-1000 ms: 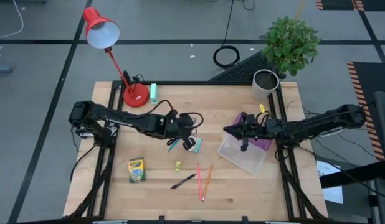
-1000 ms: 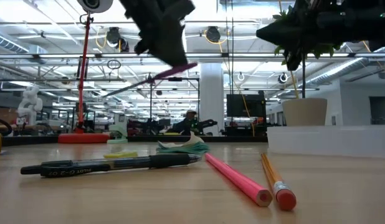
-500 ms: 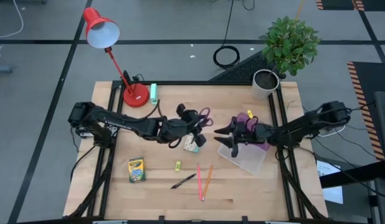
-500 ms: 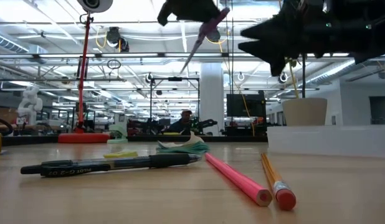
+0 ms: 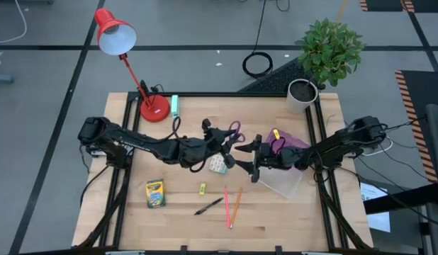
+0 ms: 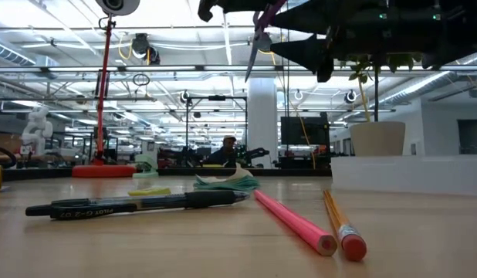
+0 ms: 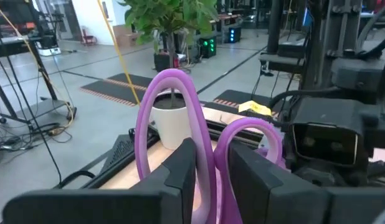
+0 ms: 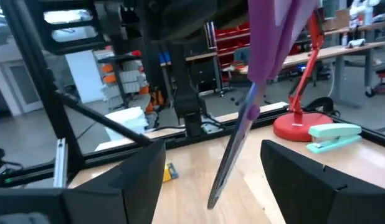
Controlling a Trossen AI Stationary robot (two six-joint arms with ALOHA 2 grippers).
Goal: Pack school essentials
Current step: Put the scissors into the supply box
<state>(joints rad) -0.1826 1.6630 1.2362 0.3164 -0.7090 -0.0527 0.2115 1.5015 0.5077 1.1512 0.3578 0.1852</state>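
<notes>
My left gripper (image 5: 225, 145) reaches over the table's middle, shut on purple scissors (image 5: 234, 130), held high with the blades (image 6: 252, 54) hanging down. My right gripper (image 5: 249, 161) faces it from the right, open, its fingertips just short of the blades (image 8: 233, 155). On the table lie a patterned square pack (image 5: 217, 164), a crayon box (image 5: 155, 193), a tiny yellow piece (image 5: 203, 188), a black pen (image 5: 208, 206), a pink pencil (image 5: 226, 202) and an orange pencil (image 5: 236, 204). My left gripper pinches the scissors between its two fingers (image 7: 183, 171), just below the two purple handle loops (image 7: 208, 177). The fingers come about level from the table's left. The scissors are lifted clear, loops past the fingertips and blades pointing down at a slight tilt.
A clear tub (image 5: 281, 180) with a purple pouch (image 5: 293, 142) beside it sits under the right arm. A red desk lamp (image 5: 154, 108) and a mint-green block (image 5: 174, 105) stand at the far left, a potted plant (image 5: 302, 92) at the far right corner.
My left gripper has risen from beside the square pack and gone toward the table's right and far side, carrying the scissors, which have swung from slanting to blades-down. My right gripper has moved toward the table's left, opening just short of the blades.
</notes>
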